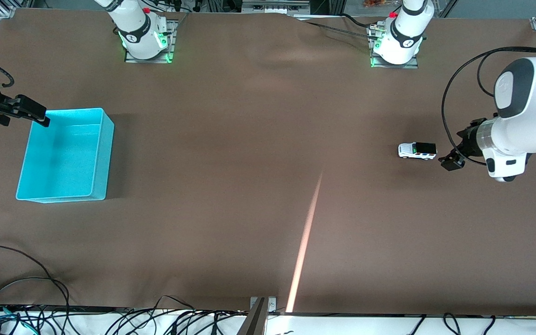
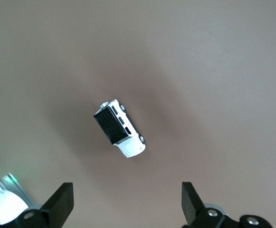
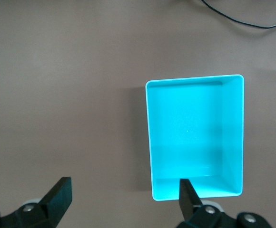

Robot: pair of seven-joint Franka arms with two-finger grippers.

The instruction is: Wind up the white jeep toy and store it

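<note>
One white jeep toy [image 1: 417, 150] sits on the table [image 1: 258, 186] near the left arm's end, lengthwise along it, nose toward the one cyan bin [image 1: 103, 153], while the left gripper [image 1: 452, 160] and right gripper [image 1: 30, 111] both hang spread wide, holding nothing.

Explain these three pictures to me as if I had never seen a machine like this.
Two white robot arms are bolted to one edge of a brown table. The wide picture comes from a high camera facing them; the other two come from cameras on each arm's wrist, looking down past the two fingers. The left end effector is open and hangs high above the white jeep toy, which stands on its wheels on the table, unheld. The right end effector, also open, hangs over a corner of the cyan bin at the right arm's end of the table. Nothing lies in the bin, and neither arm holds anything.
</note>
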